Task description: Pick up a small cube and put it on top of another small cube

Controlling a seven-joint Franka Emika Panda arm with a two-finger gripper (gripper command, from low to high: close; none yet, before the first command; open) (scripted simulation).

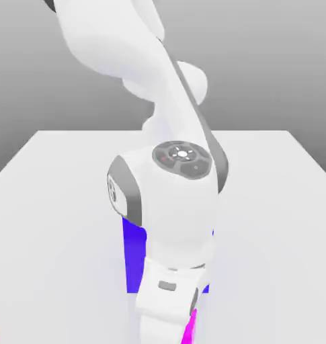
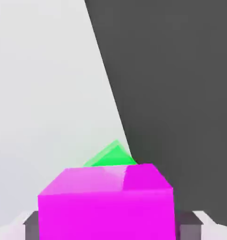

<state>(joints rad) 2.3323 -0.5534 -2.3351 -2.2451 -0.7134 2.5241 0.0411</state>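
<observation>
Filling the hand view's foreground, the magenta cube [image 2: 106, 206] sits between the gripper [image 2: 110, 225] fingers [image 2: 32, 225], touching both, jaws closed on it. Behind it peeks the green cube [image 2: 110, 157], then the white table [image 2: 45, 93].

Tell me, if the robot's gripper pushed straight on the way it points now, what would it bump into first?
Most likely the green cube; the magenta cube, already held, sits right in front of the hand camera between the grey fingers. The green cube peeks out just beyond it; how far beyond is unclear.
</observation>
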